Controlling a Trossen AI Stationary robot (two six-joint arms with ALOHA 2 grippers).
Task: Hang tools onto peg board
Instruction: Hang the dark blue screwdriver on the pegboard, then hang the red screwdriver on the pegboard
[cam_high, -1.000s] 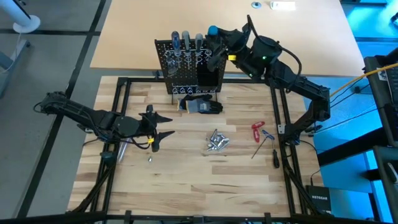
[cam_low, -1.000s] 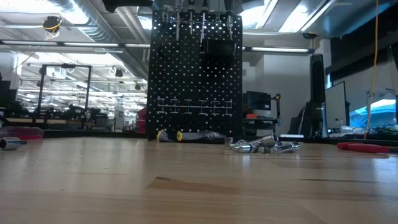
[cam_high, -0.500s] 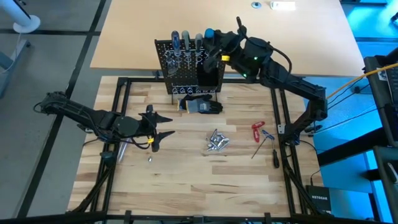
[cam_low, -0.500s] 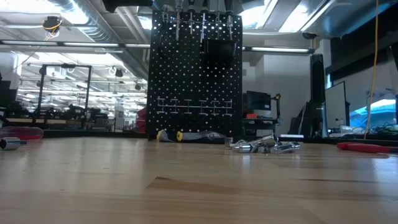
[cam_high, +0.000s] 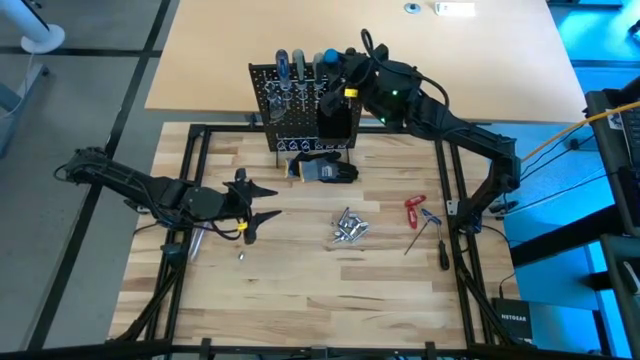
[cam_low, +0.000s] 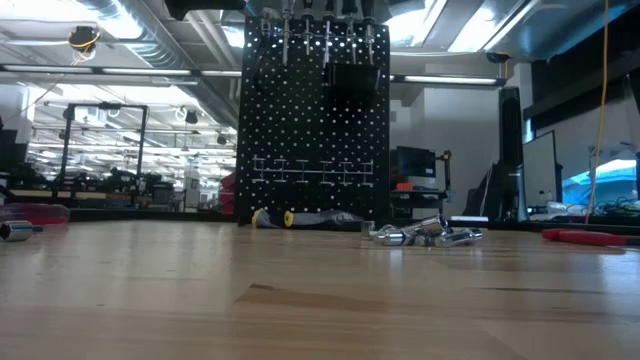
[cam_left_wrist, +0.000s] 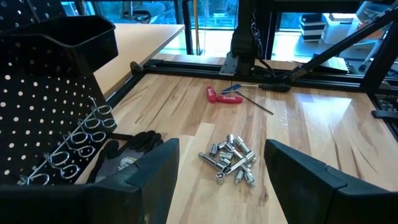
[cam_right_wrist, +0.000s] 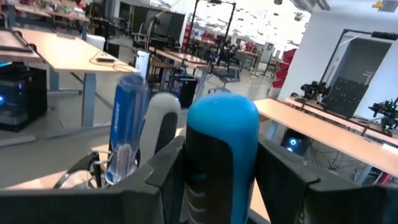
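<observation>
Black perforated steel, the peg board (cam_high: 303, 103) is standing upright at twelve o'clock on the pale wood table (cam_high: 300, 290), screwdrivers (cam_high: 292, 65) sitting along its top. The right gripper (cam_high: 338, 72) is clamping a blue-capped screwdriver (cam_high: 328, 58) at the board's top right, above the black bin (cam_high: 338, 122). At nine o'clock the left gripper (cam_high: 246, 205) is hovering, fingers apart, holding nothing.

From table height, silver sockets (cam_low: 425, 235) are lying before the board (cam_low: 314, 120), workshop lights glowing behind.

The left wrist is looking over sockets (cam_left_wrist: 231, 158) and a red-handled tool (cam_left_wrist: 224, 96).

The right wrist is showing dark fingers (cam_right_wrist: 165, 168) squeezing the blue, black-gripped handle (cam_right_wrist: 221, 162), desks beyond.
</observation>
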